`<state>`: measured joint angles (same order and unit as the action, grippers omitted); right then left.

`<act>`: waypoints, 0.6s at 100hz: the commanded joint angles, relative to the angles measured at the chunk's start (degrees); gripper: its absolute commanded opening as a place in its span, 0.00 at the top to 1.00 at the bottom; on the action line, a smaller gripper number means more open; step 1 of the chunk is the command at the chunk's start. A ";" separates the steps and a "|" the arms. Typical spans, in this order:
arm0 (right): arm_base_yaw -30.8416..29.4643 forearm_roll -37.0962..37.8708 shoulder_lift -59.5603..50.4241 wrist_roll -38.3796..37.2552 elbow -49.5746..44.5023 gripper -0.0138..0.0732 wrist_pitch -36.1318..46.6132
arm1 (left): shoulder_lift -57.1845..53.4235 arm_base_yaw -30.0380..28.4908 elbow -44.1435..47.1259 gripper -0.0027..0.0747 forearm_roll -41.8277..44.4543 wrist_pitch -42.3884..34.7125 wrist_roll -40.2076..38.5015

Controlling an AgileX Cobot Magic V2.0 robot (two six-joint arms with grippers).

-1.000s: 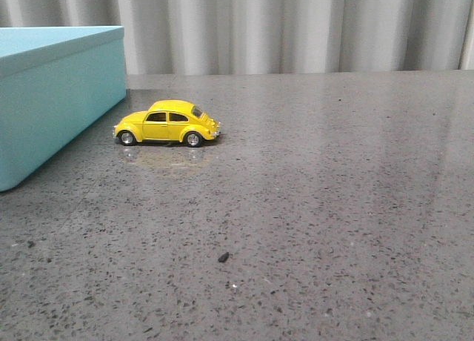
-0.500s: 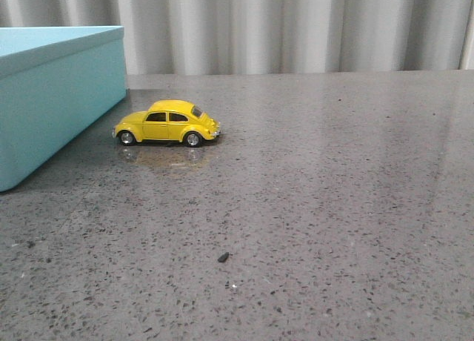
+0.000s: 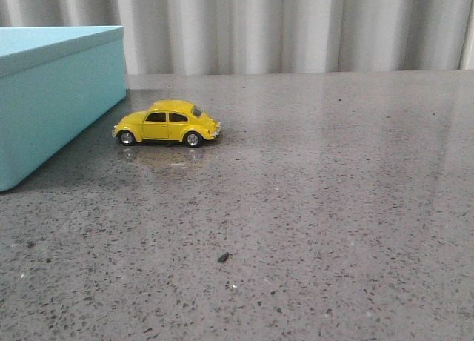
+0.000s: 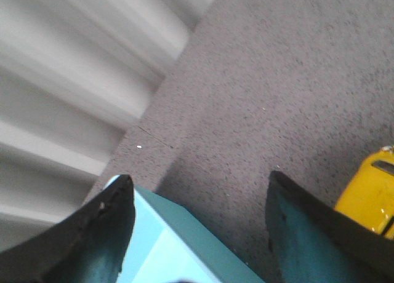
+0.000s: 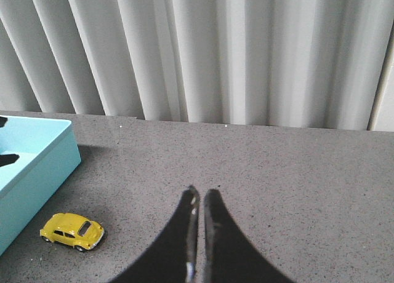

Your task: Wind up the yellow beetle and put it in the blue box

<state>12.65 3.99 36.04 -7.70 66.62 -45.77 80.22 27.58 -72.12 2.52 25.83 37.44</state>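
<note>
My left hand (image 4: pixel 197 224) hangs spread wide over a corner of the blue box (image 3: pixel 52 96), holding nothing. My right hand (image 5: pixel 199 200) is pressed together, empty, above the grey table (image 3: pixel 318 200). The yellow beetle (image 3: pixel 167 123) stands on its wheels just beside the box.

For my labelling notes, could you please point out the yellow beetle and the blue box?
yellow beetle (image 3: pixel 167 124): front view, on its side door.
blue box (image 3: pixel 52 107): front view, on its long side wall.
</note>
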 commanded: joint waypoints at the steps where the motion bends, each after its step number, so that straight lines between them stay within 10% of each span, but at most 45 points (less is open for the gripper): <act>1: -0.05 0.97 0.18 -0.05 1.06 0.91 4.09 | 0.40 0.49 -3.48 0.41 -0.78 0.07 1.32; 60: -0.05 3.25 0.18 -0.05 1.06 0.91 4.31 | 10.48 6.28 -6.07 0.41 -2.52 10.46 14.79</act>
<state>12.65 5.76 36.04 -7.70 66.62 -45.77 91.89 33.40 -76.33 1.43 37.20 50.45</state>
